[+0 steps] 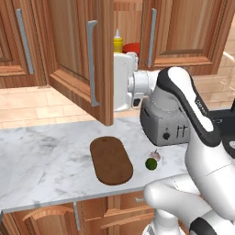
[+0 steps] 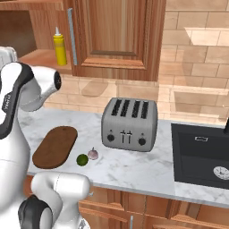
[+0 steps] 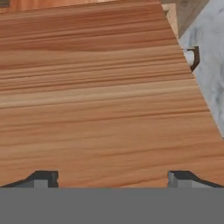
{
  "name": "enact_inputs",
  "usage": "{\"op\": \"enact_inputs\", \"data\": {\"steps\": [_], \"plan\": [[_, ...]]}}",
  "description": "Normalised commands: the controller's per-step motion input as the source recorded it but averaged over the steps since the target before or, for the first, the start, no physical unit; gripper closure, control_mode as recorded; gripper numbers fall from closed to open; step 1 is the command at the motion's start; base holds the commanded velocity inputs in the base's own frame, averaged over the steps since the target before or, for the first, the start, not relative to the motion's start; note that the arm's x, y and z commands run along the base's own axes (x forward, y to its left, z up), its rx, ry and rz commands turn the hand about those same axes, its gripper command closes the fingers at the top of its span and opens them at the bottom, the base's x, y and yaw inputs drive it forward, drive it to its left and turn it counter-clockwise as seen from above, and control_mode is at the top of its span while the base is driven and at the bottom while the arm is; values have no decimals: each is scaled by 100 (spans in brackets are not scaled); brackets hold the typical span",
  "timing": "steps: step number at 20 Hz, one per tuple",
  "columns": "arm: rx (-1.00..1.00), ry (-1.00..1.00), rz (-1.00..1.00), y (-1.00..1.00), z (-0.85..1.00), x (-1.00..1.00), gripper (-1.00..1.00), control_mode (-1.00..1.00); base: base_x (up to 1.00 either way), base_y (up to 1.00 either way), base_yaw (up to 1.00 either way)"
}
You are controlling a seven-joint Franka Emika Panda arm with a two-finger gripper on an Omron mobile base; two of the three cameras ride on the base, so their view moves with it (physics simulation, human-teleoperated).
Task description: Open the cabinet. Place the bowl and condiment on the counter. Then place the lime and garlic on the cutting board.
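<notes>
The cabinet point(image 1: 133, 27) has its left door point(image 1: 75, 55) swung wide open and its right door point(image 2: 118, 36) shut. On its lower shelf stand the yellow condiment point(image 1: 118, 42) point(image 2: 59, 46) and, beside it, the red bowl point(image 1: 131, 47), partly hidden by my arm. My gripper point(image 3: 113, 178) is open with nothing between its fingers, and faces the door's wood panel from very close. My white hand point(image 1: 123, 82) sits just behind the open door's edge. The cutting board point(image 1: 110, 160) point(image 2: 54, 146) lies bare on the counter point(image 1: 41, 151). The lime point(image 1: 150, 164) point(image 2: 82, 159) and garlic point(image 1: 155, 155) point(image 2: 93, 154) rest to its right.
A silver toaster point(image 2: 129, 125) stands behind the lime and garlic. A dark sink point(image 2: 201, 154) is set into the counter at the right. The open door juts out over the counter's back half, above the board.
</notes>
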Motion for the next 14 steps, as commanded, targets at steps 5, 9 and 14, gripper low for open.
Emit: {"op": "enact_inputs", "data": {"steps": [5,9,14], "plan": [[0,0,17,32,-13,28,-100,-100,0,0,0],[0,-2,15,30,-4,10,-100,-100,0,0,0],[0,-2,15,30,-1,11,-100,-100,0,0,0]]}}
